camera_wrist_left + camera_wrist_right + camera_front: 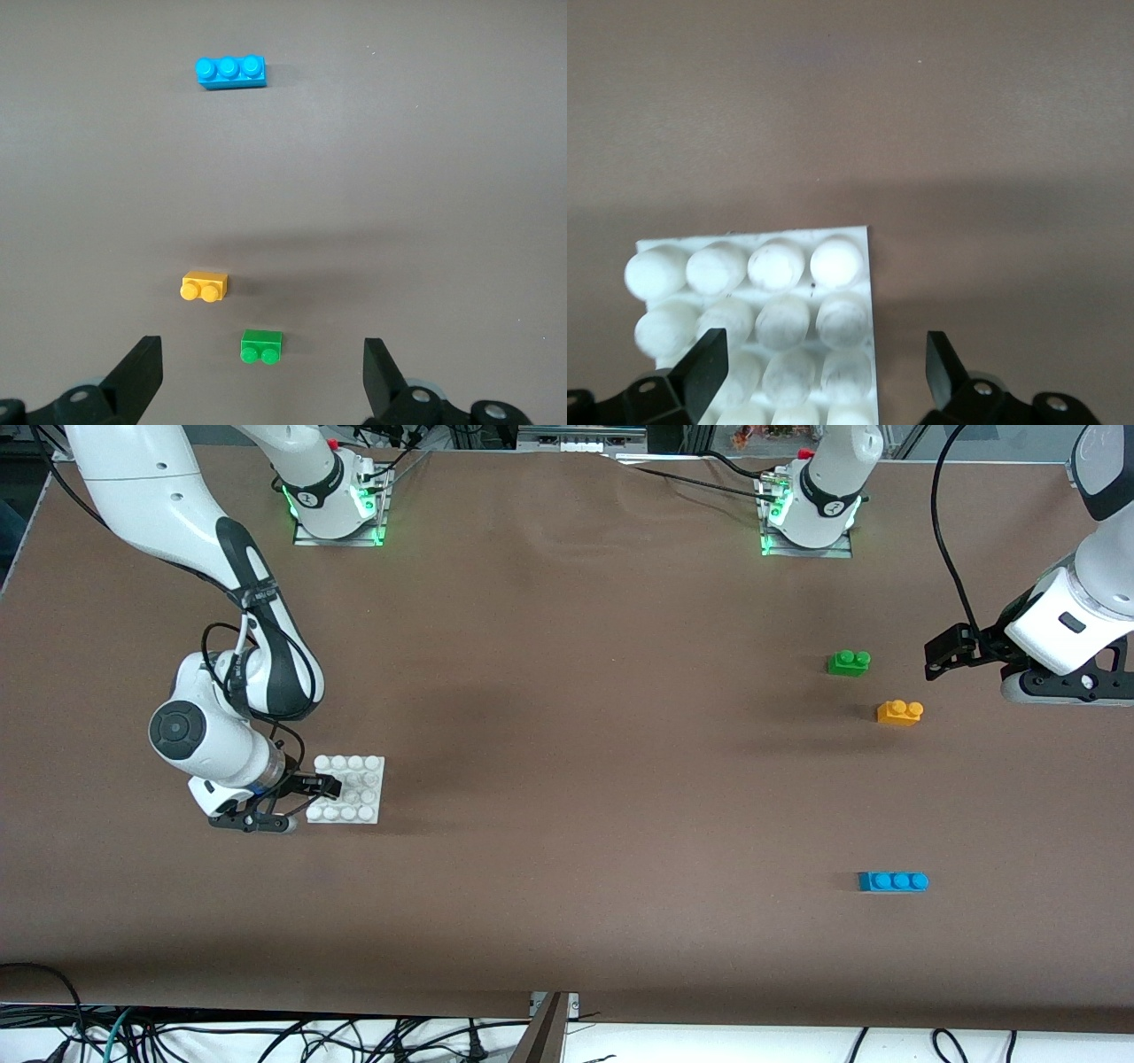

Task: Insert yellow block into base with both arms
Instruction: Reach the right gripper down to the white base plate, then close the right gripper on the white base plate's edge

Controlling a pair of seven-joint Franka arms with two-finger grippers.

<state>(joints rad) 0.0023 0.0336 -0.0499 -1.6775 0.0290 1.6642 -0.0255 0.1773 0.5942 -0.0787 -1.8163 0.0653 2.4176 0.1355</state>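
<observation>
The yellow block (899,712), orange-yellow and two-studded, seems untouched; the left gripper (941,657) and the right gripper (326,786) are spread, the right one over the base (368,795)

Colour-wise it's pretty simple: the table (567,779) is plain brown, the base (359,779) is white with a 4x4 grid of round studs, and the yellow block (899,712) is more orange-yellow. There's a green brick (849,662) and a bright blue brick (893,881) too.
</observation>
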